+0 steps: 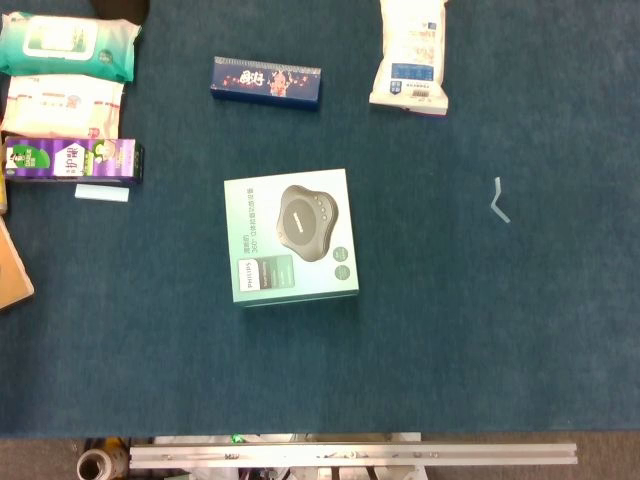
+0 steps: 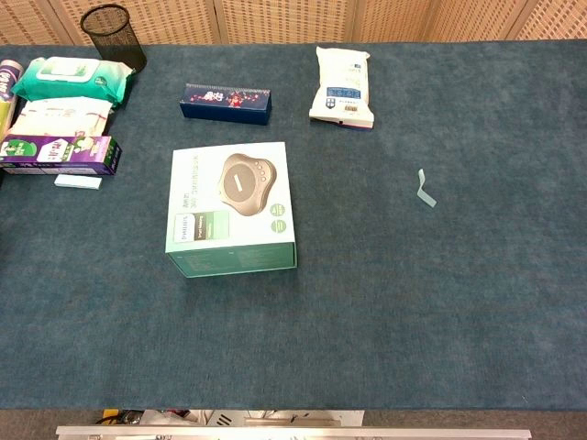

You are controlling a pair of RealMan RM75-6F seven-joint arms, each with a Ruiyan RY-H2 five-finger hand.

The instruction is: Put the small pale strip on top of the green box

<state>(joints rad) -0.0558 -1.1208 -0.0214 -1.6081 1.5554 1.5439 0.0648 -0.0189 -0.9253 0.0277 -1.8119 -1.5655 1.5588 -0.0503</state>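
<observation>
The green box (image 1: 290, 236) (image 2: 231, 208) lies flat near the middle of the blue table, a grey round device printed on its lid. A small pale bent strip (image 1: 499, 200) (image 2: 426, 189) lies alone on the cloth well to the right of the box. Another small pale flat piece (image 1: 102, 193) (image 2: 78, 181) lies at the left, just in front of the purple box (image 1: 72, 161) (image 2: 57, 154). Nothing rests on the green box. Neither hand nor any part of an arm shows in either view.
A dark blue carton (image 1: 266, 81) (image 2: 226, 103) and a white pouch (image 1: 411, 55) (image 2: 342, 84) lie behind the box. Two wipe packs (image 1: 68, 45) (image 2: 71, 78) lie one behind the other at the far left, with a black mesh cup (image 2: 114, 32) behind. A metal rail (image 1: 350, 455) runs along the table's front.
</observation>
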